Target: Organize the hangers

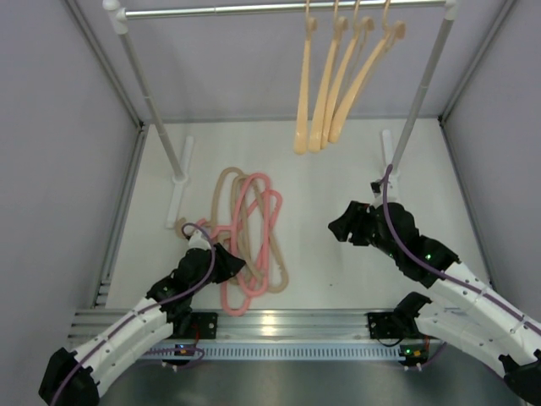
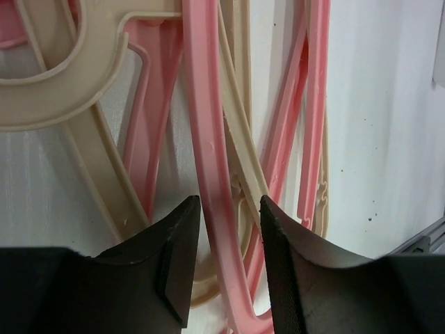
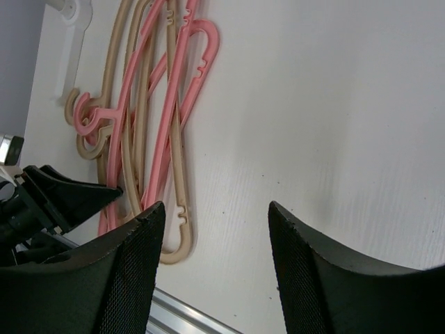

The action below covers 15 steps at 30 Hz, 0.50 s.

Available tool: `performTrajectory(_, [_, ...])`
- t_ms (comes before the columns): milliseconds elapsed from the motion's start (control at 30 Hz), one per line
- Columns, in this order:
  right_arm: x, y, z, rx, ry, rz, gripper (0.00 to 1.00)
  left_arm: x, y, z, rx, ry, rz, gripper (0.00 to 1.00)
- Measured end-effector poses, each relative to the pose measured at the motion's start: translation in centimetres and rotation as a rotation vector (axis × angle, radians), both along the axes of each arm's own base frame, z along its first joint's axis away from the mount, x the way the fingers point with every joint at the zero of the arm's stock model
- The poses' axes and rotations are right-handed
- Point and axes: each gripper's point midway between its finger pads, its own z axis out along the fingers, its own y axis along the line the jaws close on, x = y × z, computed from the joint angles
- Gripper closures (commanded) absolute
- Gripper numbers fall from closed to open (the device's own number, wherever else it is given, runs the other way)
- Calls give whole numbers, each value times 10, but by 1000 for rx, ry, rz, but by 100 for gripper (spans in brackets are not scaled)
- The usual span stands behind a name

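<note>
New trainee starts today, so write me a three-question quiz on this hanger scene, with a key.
1. Multiple choice: how many pale peach-orange plastic hangers hang on the grey metal rail? A two, B four, C six.
2. Fill the blank: the left gripper is at a pile of beige-tan plastic hangers and ____ ones on the white table.
3. True or false: the right gripper is clamped on a hanger.
Key: 1 B; 2 pink; 3 false, its open jaws hold nothing.
</note>
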Motion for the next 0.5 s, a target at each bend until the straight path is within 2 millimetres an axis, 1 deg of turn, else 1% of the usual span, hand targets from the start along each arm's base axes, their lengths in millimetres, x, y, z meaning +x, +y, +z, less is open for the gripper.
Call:
performTrajectory(33, [0,0,0,1,0,1,41,0,0,1,-7,-6,1,56])
performTrajectory(133, [0,1,0,4,2,-1,42,2,-2,8,-30,-31,1,64])
performTrajectory(167, [0,1,0,5,2,-1,41,3,-3,11,-39,-42,1,69])
performTrajectory(267, [-1,1,-2,4,5,-1,42,5,-6,22,-72,-77,-6,77])
performTrajectory(400, [-1,0,-2,4,4,-1,41,3,-10,26,-92,-84,-29,75])
performTrajectory(500, [-2,0,-1,9,0,-1,42,0,-9,17,-67,-48,-31,74])
